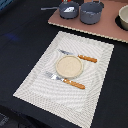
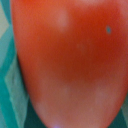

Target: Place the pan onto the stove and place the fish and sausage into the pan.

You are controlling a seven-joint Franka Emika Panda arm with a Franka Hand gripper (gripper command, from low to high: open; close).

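**Sausage fills the wrist view; the drop into the pan is the risk**

The sausage point(image 2: 67, 60) takes up almost the whole wrist view, a smooth red-orange rounded body very close to the lens, with only slivers of teal at its edges. No fingers show in either view, so I cannot tell whether they are clenched on it, released, or just above it. The arm itself is absent from the exterior view, and only a sliver of the sausage shows there, at the top edge.

The pan point(image 1: 69, 9) sits on the stove point(image 1: 102, 26) with its thin handle pointing toward the exterior view's left; something pale lies inside it, probably the fish, though it is too small to be sure. Just beside the pan, toward the exterior view's right, stands the pot point(image 1: 92, 12). Nearer the camera than the stove lies the mat point(image 1: 40, 80) on the dark bench point(image 1: 20, 30), carrying a plate point(image 1: 68, 66), a knife point(image 1: 78, 57) and a fork point(image 1: 65, 80).

Judged risks: the sausage's rounded, glossy skin could squirt out of a shallow or off-centre grip. The pot stands so near the pan that a slightly misplaced release could land the piece there, or on the pan's rim, from which it would roll onto the stove.
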